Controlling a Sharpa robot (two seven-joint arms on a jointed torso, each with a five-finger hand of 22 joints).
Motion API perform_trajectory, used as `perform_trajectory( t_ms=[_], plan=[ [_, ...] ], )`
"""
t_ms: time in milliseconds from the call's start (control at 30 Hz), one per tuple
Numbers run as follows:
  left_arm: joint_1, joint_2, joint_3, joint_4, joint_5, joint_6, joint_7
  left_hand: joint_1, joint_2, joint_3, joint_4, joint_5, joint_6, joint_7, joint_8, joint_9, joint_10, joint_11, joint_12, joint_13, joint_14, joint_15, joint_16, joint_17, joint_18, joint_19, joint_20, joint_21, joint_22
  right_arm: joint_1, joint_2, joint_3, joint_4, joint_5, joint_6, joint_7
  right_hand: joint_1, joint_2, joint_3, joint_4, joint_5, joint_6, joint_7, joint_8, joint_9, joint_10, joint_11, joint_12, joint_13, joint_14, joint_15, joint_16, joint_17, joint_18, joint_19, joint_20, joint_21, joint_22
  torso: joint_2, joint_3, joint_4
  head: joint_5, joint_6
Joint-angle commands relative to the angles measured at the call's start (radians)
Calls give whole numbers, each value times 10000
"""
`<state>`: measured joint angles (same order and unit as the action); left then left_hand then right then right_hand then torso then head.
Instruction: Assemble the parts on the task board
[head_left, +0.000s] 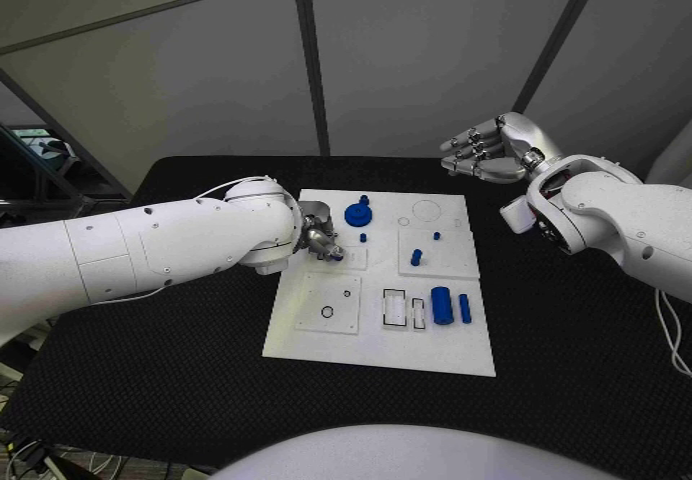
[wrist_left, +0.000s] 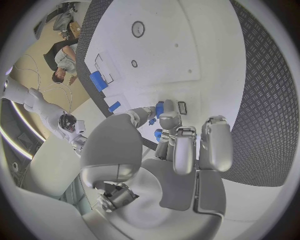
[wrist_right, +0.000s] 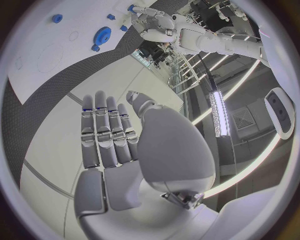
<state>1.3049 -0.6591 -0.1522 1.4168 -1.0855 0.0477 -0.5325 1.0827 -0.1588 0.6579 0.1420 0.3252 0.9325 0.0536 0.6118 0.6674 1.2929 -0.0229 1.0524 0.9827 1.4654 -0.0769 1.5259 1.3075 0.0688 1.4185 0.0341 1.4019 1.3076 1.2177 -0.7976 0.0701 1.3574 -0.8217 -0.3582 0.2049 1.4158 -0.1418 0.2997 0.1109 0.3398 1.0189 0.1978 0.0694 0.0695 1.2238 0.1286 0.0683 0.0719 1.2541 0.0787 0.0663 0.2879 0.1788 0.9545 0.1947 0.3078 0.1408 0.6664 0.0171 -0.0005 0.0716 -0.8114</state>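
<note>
The white task board (head_left: 378, 345) lies in the middle of the black table. My left hand (head_left: 322, 243) is down over the board's far-left part, its fingers (wrist_left: 169, 120) pinching a small blue part (wrist_left: 159, 108). Beside it stand a blue gear (head_left: 358, 213) and a small blue peg (head_left: 362, 238). Another peg (head_left: 415, 257) stands mid-board, and two long blue blocks (head_left: 441, 305) sit at the near right. My right hand (head_left: 490, 148) is raised over the table's far right, off the board, fingers (wrist_right: 106, 130) stretched out and holding nothing. The right wrist view shows the gear (wrist_right: 103, 35) far off.
The board has a round recess (head_left: 427, 210) at its far right, a ring hole (head_left: 329, 311) at its near left and rectangular slots (head_left: 394, 305) beside the blocks. Black table (head_left: 577, 350) surrounds the board on all sides.
</note>
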Motion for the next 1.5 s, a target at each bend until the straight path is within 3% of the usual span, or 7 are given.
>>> perform_trajectory(
  t_ms=[33,467,900,1500],
  plan=[
    [-23,-22,-32,2,-62,223,-115,-46,103,1844,-1926,95,-60,-38,49,40,104,-25,60,34,919,-48,60,2160,-102,58,-30,32,173,18,17,8,-2,-18,57,52,-111,-20,20,13,47,-37,13,-39,-12,-56,0,-26,-13,-27,35,-32,-9,41,-13,65,-58,-9,5,2,-8,6,-14],
    [-23,11,-33,-85,329,261,-103,-569,162,1900,-2153,990,1,-99,242,119,289,-77,387,300,954,-91,168,2281,-109,83,-70,51,251,18,31,8,-25,-18,72,48,-119,-15,22,16,59,-35,11,-34,-10,-57,-2,-23,-13,-28,35,-30,-16,42,-8,68,-73,-18,2,7,-6,-20,-36],
    [-19,99,-31,-291,619,445,-101,-1588,508,1486,-1722,980,174,-214,239,18,450,-145,594,453,972,-127,227,2347,-121,116,-98,44,323,18,45,8,-46,-18,111,33,-116,-7,29,13,80,-33,7,-30,-9,-58,-5,-21,-14,-28,33,-29,-21,44,-3,69,-81,-23,4,8,-8,-28,-47],
    [-15,176,-30,-425,687,379,-92,-2129,722,970,-1373,971,320,-256,155,-122,500,-169,705,547,988,-147,274,2403,-130,144,-118,26,365,17,61,7,-73,-41,172,12,-112,5,43,8,133,-30,4,-24,-6,-58,-9,-18,-15,-29,29,-27,-32,46,7,70,-100,-36,-9,-1,-7,-45,-81]
  ],
)
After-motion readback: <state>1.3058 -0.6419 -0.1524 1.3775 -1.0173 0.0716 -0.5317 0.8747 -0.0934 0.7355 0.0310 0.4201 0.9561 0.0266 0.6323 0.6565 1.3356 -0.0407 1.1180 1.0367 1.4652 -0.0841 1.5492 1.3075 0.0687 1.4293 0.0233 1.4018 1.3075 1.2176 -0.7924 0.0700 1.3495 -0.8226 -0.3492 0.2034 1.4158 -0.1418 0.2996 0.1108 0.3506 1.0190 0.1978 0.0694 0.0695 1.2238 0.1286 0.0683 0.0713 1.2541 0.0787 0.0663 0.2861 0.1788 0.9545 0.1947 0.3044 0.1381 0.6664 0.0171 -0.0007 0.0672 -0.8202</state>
